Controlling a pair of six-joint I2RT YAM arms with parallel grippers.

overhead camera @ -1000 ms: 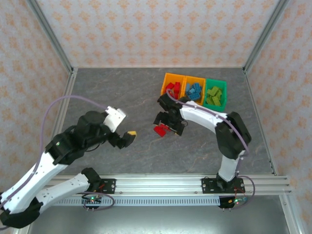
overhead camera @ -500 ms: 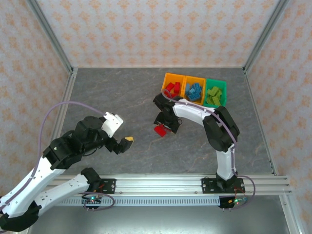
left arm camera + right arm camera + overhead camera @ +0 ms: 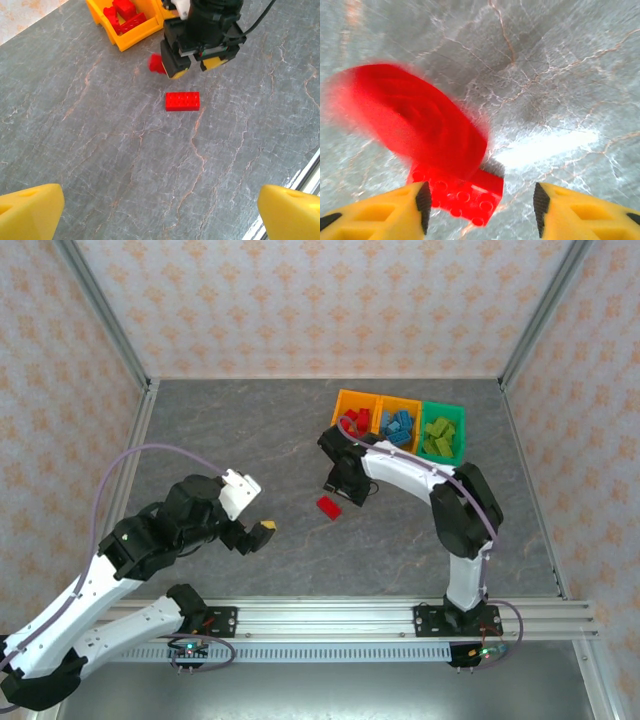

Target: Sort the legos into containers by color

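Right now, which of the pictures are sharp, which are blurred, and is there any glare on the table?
Right wrist view: a large red shape near the lens is smeared, the studded red piece under it is sharper, and a white glare patch lies on the table. Left wrist view: sharp, the studs of the lying red lego are readable. Top view: even light, no harsh shadows.

I am holding my left gripper [image 3: 255, 535] out ahead of my sharply bent left arm [image 3: 120, 560], its fingers [image 3: 30, 212] spreading as wide as they go. I am arching my right arm [image 3: 440, 490] forward and folding it back at the elbow. My right gripper [image 3: 195, 67] is pointing straight down, its fingers [image 3: 375, 210] standing partly apart with a clear gap between them.
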